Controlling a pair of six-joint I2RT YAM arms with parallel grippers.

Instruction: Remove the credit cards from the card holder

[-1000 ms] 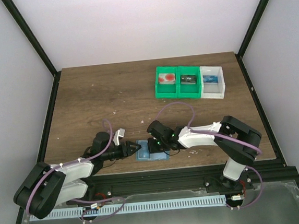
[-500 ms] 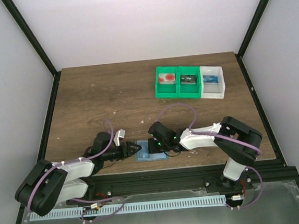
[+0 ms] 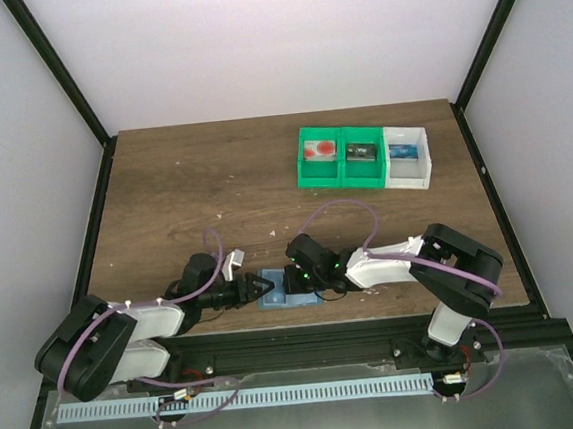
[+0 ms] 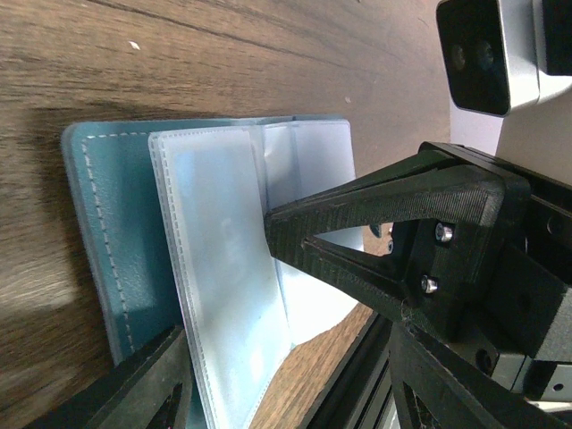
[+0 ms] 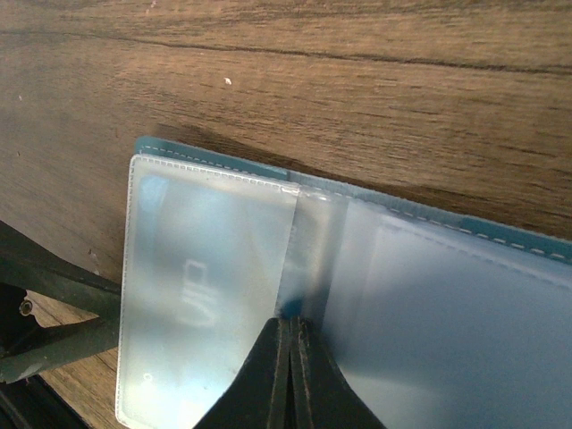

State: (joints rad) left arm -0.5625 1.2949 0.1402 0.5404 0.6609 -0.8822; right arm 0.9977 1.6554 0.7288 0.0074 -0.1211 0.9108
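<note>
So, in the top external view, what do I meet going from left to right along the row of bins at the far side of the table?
left green compartment holding a red and white item → middle green compartment holding a dark item → white bin holding a blue item

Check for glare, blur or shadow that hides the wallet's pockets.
Top external: even light, but the card holder is tiny between the arms. Left wrist: milky sheen on its clear sleeves, stitching sharp. Right wrist: hazy glare, so contents are unreadable; the shut right hand looks soft.
</note>
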